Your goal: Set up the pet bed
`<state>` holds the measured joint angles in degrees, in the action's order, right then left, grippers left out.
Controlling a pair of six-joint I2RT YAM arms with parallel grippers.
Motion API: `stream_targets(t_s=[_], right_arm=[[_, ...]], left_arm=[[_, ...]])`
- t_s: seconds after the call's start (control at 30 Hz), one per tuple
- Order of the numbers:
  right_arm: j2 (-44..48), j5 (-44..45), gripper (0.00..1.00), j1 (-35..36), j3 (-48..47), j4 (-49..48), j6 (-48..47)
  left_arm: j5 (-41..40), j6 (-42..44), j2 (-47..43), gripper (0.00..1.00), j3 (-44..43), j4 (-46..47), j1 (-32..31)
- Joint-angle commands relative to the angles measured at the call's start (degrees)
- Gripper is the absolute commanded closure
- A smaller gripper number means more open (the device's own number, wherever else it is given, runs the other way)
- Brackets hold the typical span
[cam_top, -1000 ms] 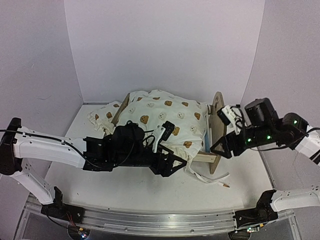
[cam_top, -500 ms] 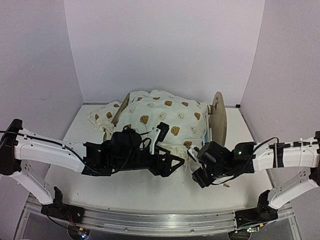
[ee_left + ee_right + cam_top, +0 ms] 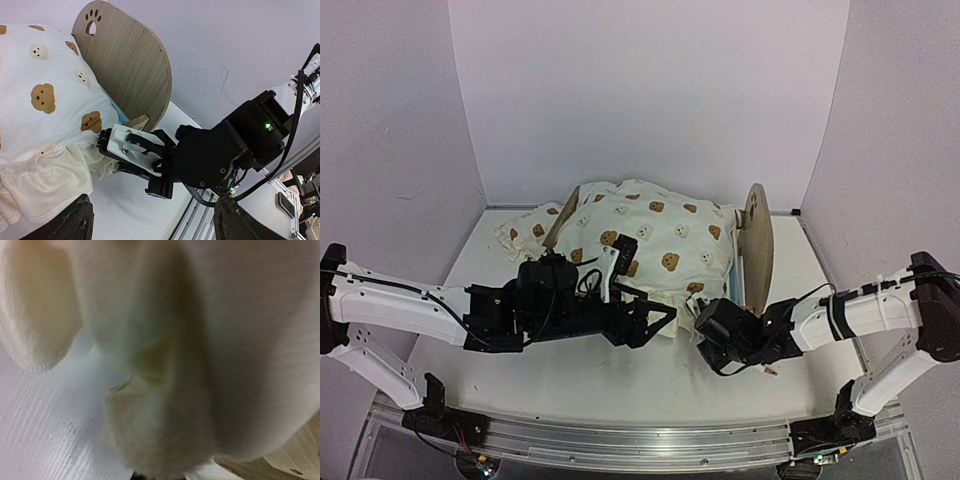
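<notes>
While the left end effector (image 3: 658,322) gapes wide, the right end effector (image 3: 105,144) is pinched tight, seemingly on the cushion (image 3: 45,115) ruffle, just beside the pet bed (image 3: 127,60) footboard.

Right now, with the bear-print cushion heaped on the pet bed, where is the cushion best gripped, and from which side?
Probably its ruffled edge, approached from the near side. That frill spills past the pet bed as thin, loose fabric that pinches easily; the cushion body looks too puffy to close on.
</notes>
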<state>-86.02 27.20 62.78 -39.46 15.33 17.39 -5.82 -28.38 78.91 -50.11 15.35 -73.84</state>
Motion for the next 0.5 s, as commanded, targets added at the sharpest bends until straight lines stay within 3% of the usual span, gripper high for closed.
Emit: stream_targets(t_s=[0.0, 0.23, 0.47], right_arm=[[7.5, 3.1, 1.00, 0.2, -5.0, 5.1, 1.0], [18.1, -2.6, 1.00, -0.1, -18.1, 27.3, 5.1], [16.5, 1.1, 1.00, -0.3, -28.7, 31.5, 0.3]], left_arm=[[-1.3, 1.2, -2.0, 0.16, -0.2, 2.6, -0.1], [-1.1, 2.7, 1.0, 0.13, -2.9, 2.6, -0.2], [3.9, 4.7, 9.7, 0.13, -10.0, 2.6, -0.1]])
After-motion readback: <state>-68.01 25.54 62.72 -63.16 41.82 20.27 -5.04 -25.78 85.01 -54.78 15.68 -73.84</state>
